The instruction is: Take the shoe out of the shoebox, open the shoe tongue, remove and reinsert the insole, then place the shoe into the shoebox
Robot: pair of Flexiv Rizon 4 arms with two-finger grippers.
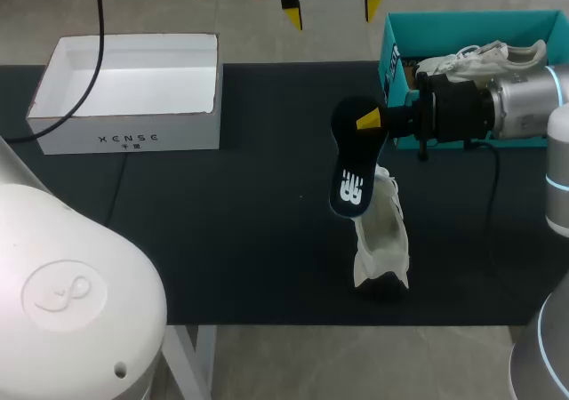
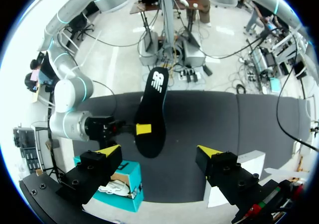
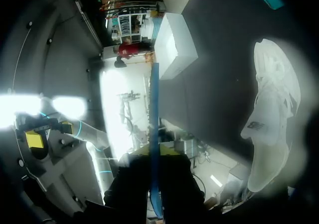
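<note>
Pinching the black insole (image 1: 353, 164) near one end, the right claw (image 1: 372, 118) hangs it over the white shoe (image 1: 382, 236) on the tabletop (image 1: 222, 231). Reinserting well likely means steering the free end squarely into the shoe's mouth. The left claw (image 1: 332, 11) hovers wide open and empty. The teal shoebox (image 1: 396, 58), another shoe (image 1: 480, 58) inside, sits beside the right arm; a white box (image 1: 133, 138) stands well apart.

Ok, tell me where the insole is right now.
The insole is right of centre in the head view, pinched in the right hand, over the white shoe.
</note>
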